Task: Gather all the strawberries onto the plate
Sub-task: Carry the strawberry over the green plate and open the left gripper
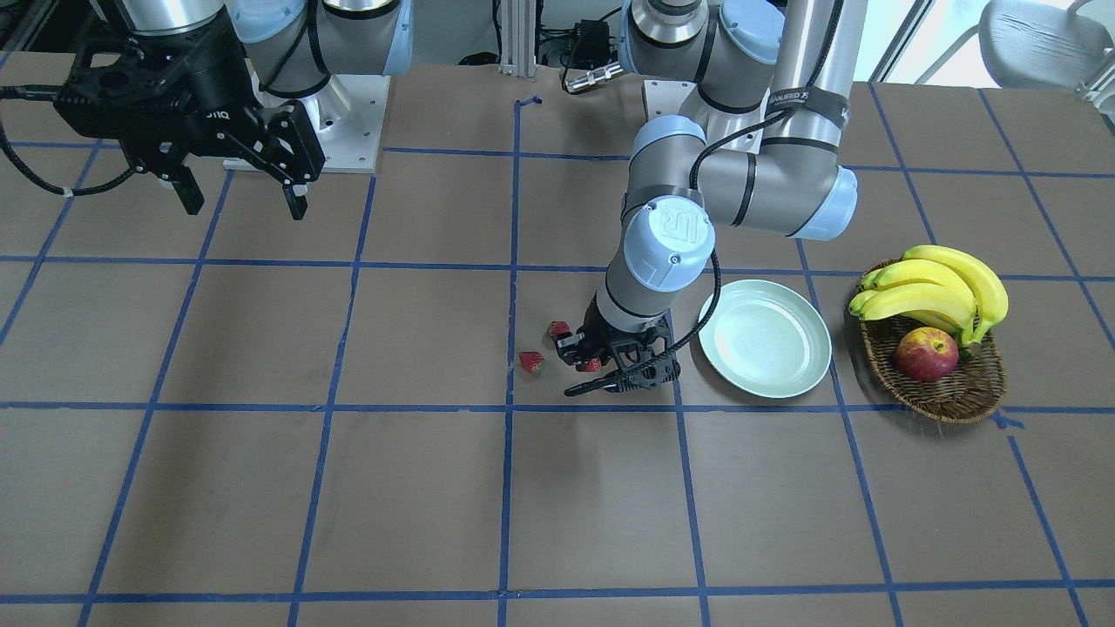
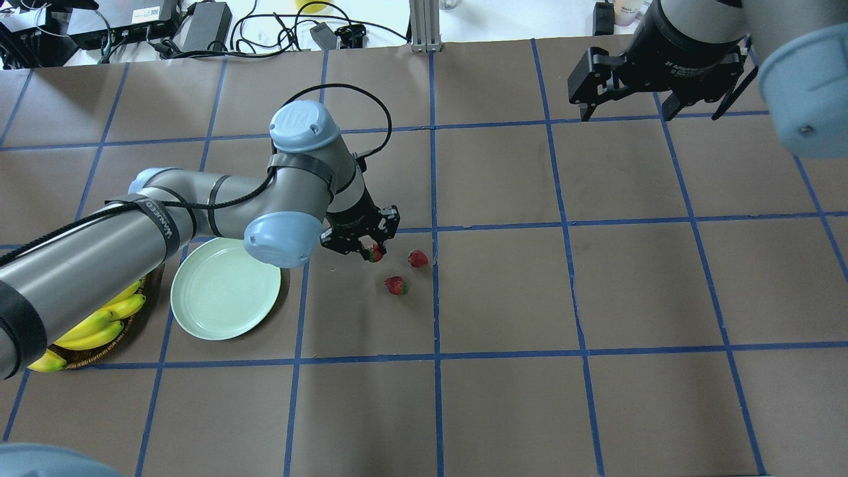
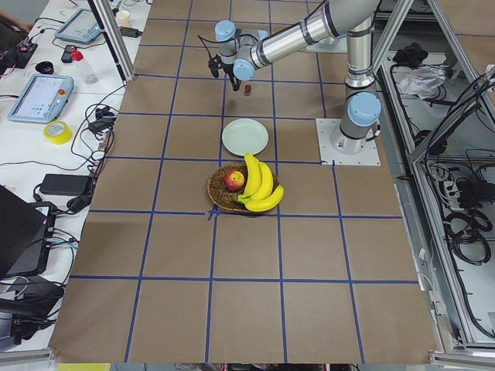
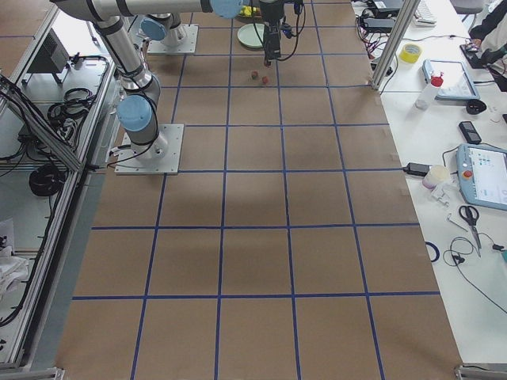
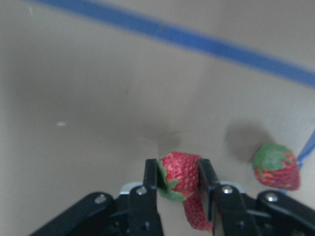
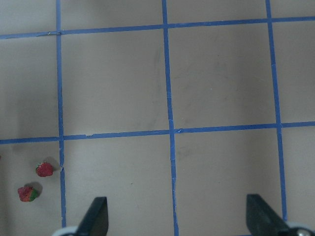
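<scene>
My left gripper (image 1: 594, 363) is shut on one strawberry (image 5: 179, 178), low over the table, just beside the plate; it also shows in the overhead view (image 2: 372, 252). The berry does not touch the table. Two more strawberries lie on the brown table close by (image 2: 417, 258) (image 2: 395, 285), also seen in the front view (image 1: 531, 362) (image 1: 558, 330). The pale mint-green plate (image 1: 765, 350) (image 2: 225, 288) is empty. My right gripper (image 1: 246, 207) (image 2: 626, 114) is open, empty, and raised far off near its base.
A brown wicker basket (image 1: 949, 402) with bananas (image 1: 932, 287) and a red-yellow apple (image 1: 927, 354) stands just beyond the plate, away from the berries. Blue tape lines grid the table.
</scene>
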